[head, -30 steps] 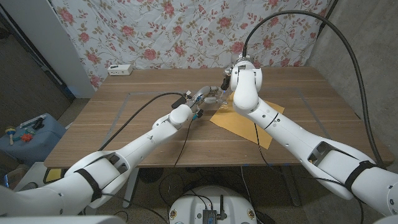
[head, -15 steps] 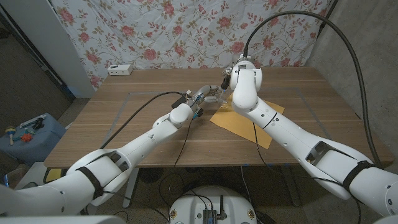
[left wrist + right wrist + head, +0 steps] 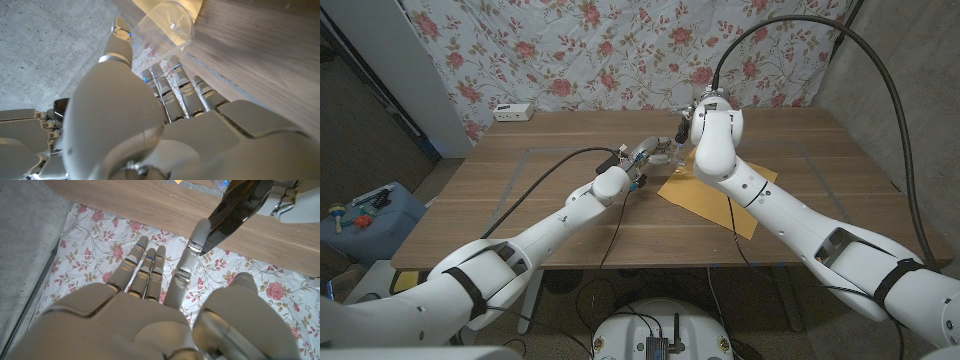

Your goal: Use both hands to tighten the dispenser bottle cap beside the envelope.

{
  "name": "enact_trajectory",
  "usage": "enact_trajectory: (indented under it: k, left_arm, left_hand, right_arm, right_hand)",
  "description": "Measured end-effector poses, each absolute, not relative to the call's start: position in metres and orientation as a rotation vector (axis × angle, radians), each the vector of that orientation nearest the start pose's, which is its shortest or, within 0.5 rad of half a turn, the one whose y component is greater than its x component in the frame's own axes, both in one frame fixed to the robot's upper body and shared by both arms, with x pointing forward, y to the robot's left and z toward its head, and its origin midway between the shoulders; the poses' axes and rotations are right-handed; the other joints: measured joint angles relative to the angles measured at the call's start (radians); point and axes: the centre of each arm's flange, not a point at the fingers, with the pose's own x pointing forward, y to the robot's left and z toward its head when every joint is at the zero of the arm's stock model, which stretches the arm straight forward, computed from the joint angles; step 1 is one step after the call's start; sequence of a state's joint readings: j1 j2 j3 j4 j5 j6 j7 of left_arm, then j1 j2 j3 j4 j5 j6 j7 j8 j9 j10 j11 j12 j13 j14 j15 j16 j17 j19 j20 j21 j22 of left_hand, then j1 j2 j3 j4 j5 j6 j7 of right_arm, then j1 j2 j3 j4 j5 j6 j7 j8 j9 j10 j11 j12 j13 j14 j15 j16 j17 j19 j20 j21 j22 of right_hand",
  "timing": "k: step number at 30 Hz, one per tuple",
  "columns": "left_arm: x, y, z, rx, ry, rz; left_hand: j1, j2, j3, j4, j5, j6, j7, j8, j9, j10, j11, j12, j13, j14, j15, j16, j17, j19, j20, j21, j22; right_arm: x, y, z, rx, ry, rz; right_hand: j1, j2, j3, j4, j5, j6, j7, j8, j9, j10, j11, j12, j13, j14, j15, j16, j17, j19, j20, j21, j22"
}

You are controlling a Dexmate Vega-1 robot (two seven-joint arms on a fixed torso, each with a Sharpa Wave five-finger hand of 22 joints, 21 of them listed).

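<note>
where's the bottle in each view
Head view: bottle at mid-table, by the envelope's far corner.
Left wrist view: clear bottle near the top middle, against the table.
Right wrist view: cannot tell; the dark glossy shape at the top right may be its pump.
Shared landmark: the wooden table.

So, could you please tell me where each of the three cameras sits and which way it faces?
Head view: fixed on the robot's head, looking down over both arms at the wooden table and envelope.
Left wrist view: on the left wrist, looking along the left hand at the clear bottle it grips.
Right wrist view: on the right wrist, looking along the right hand toward the floral cloth.
Shared: the table's wood shows in all three.
</note>
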State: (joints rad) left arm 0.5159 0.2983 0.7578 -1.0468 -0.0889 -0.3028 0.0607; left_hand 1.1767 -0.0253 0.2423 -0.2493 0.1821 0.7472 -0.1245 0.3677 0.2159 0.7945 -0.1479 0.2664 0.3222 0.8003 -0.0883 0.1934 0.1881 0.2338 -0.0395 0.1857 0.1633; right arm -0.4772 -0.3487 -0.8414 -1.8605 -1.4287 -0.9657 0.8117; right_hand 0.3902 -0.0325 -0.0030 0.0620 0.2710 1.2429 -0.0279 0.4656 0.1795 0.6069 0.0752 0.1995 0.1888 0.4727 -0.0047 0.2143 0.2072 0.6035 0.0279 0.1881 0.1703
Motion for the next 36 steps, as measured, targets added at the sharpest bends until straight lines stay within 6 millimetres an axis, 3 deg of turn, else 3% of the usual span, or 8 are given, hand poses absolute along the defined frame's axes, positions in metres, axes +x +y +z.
enact_trajectory:
  k: [7,12,17,25,36]
  left_arm:
    - [0.683,0.086,-0.001,0.577,-0.677,-0.388]
    - [0.682,0.087,-0.001,0.575,-0.679,-0.387]
    - [0.681,0.087,-0.001,0.574,-0.682,-0.386]
    - [0.681,0.088,-0.001,0.575,-0.680,-0.382]
    - [0.682,0.089,0.000,0.579,-0.678,-0.379]
  left_hand:
    - [0.000,0.000,0.000,0.000,0.003,0.000,0.000,0.000,0.000,0.000,0.000,-0.001,0.000,0.000,0.000,0.001,0.000,0.000,0.000,0.000,0.000]
    - [0.000,0.000,0.002,-0.002,0.003,0.000,0.000,0.000,0.001,0.000,0.000,-0.001,0.000,0.000,0.000,0.003,0.000,0.000,0.000,0.000,0.000]
    - [0.000,0.000,0.002,-0.002,0.003,0.000,0.000,0.000,0.001,0.000,0.000,-0.002,0.000,-0.001,-0.001,0.003,0.001,0.000,0.000,0.000,0.000]
    - [0.000,0.000,0.002,-0.002,0.003,0.000,0.000,0.000,0.001,0.000,0.000,-0.001,0.000,-0.001,-0.001,0.003,0.001,0.000,0.000,0.000,0.000]
    - [0.000,0.000,0.002,-0.002,0.003,0.000,0.000,0.000,0.000,0.000,0.000,-0.001,0.000,-0.001,-0.001,0.003,0.001,0.000,0.000,0.000,0.000]
  right_arm:
    - [0.541,-0.096,0.140,-1.519,-0.222,-0.351]
    - [0.536,-0.097,0.140,-1.544,-0.227,-0.342]
    - [0.532,-0.102,0.141,-1.564,-0.233,-0.326]
    - [0.520,-0.119,0.148,-1.566,-0.264,-0.291]
    - [0.514,-0.133,0.154,-1.567,-0.285,-0.217]
  right_hand:
    - [-0.019,0.001,-0.017,0.009,0.017,-0.055,0.002,-0.031,0.000,-0.014,0.007,-0.004,0.005,-0.007,0.007,-0.004,0.000,-0.009,0.009,0.000,0.000]
    - [-0.010,0.001,-0.026,0.006,0.042,-0.148,-0.013,-0.081,0.008,-0.058,-0.001,-0.011,0.005,-0.046,0.012,-0.015,0.000,-0.032,0.011,0.000,-0.003]
    - [0.079,0.009,-0.013,-0.037,0.062,-0.263,-0.040,-0.135,0.014,-0.134,-0.010,-0.019,0.009,-0.101,0.021,-0.019,-0.003,-0.079,0.021,-0.002,-0.003]
    - [0.193,0.017,0.011,-0.093,0.077,-0.416,-0.077,-0.195,0.025,-0.228,-0.017,-0.019,0.011,-0.158,0.031,-0.019,-0.003,-0.122,0.024,-0.008,-0.003]
    - [0.356,0.038,0.059,-0.180,0.106,-0.569,-0.172,-0.240,0.037,-0.380,-0.040,-0.022,0.014,-0.267,0.059,-0.027,-0.003,-0.200,0.039,-0.008,-0.003]
